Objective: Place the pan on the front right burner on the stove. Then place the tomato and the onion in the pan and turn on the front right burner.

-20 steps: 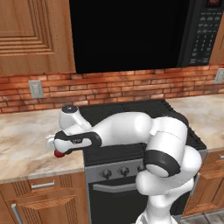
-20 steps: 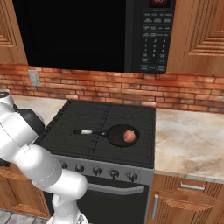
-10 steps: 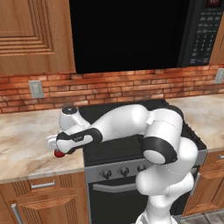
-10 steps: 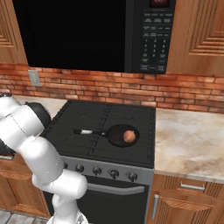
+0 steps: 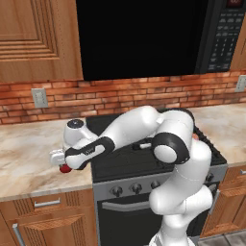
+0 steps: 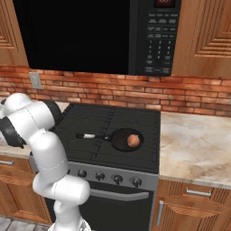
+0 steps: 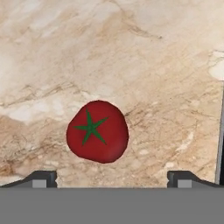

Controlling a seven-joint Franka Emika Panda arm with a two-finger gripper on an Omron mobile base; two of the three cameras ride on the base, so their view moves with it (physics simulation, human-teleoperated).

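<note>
From the left base view the white arm reaches left off the stove point(image 5: 144, 158) and hangs its hand low over the marble tabletop point(image 5: 29, 153), with the tomato point(image 5: 64, 168) showing red just under it, on the tabletop left of the stove's edge. From the right base view the pan point(image 6: 127, 139) sits on the front right burner point(image 6: 135, 146), handle pointing left, and the onion point(image 6: 132, 140) lies inside it. In the hand view the gripper point(image 7: 112, 178) looks straight down, its jaws spread wide and holding nothing; the tomato point(image 7: 97, 131) lies on the marble beyond the tips, nearer one of them
</note>
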